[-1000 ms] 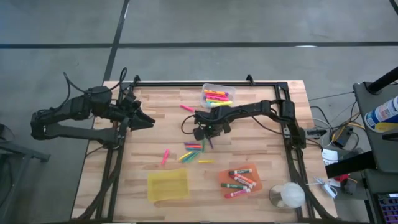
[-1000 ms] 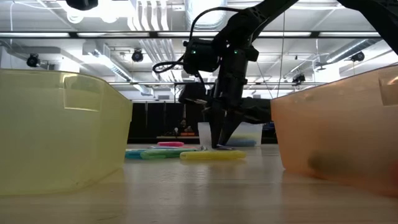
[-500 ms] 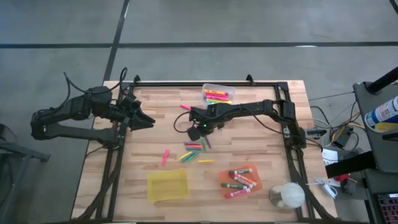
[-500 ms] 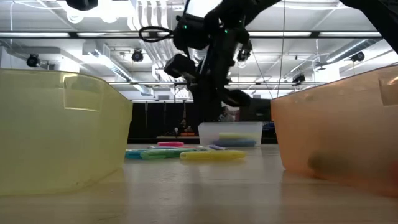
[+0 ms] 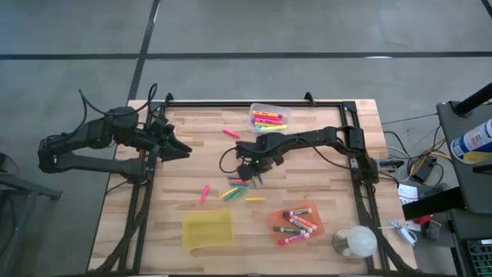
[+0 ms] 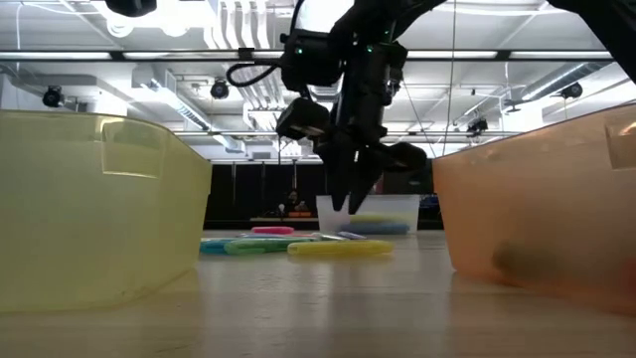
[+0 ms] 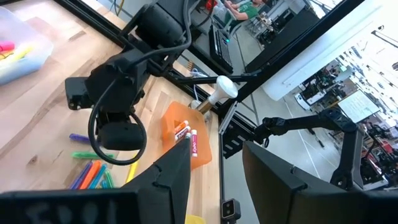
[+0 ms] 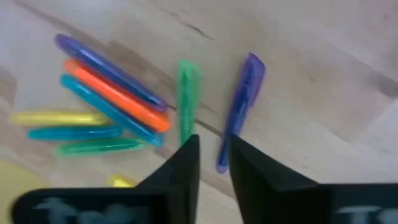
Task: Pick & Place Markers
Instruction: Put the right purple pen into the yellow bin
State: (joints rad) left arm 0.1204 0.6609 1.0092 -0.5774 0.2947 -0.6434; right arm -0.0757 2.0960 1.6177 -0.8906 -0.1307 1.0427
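Note:
Several markers (image 5: 238, 185) lie in a loose heap on the wood at mid-table, seen up close as a purple marker (image 8: 239, 112), a green marker (image 8: 186, 99), an orange marker (image 8: 118, 96) and others. My right gripper (image 5: 247, 171) hangs a little above them, pointing down. Its fingers (image 8: 186, 168) are open by a narrow gap with nothing between them, and the purple marker's end shows through that gap. Single pink markers (image 5: 231, 133) (image 5: 204, 193) and a yellow marker (image 5: 254, 199) lie apart. My left gripper (image 5: 181, 150) waits open at the table's left edge.
A clear bin (image 5: 267, 118) with neon markers stands at the far edge. A yellow bin (image 5: 207, 228) and an orange bin (image 5: 297, 221) holding white-barrelled markers stand near the front. A round clear container (image 5: 355, 241) sits at the front right corner. A black frame (image 5: 254, 105) borders the table.
My right gripper, whose fingertips stood down at the table by the marker heap a second ago, has risen clear of the wood. It swung a little toward the table's left and now hangs over the heap. The markers lie as before.

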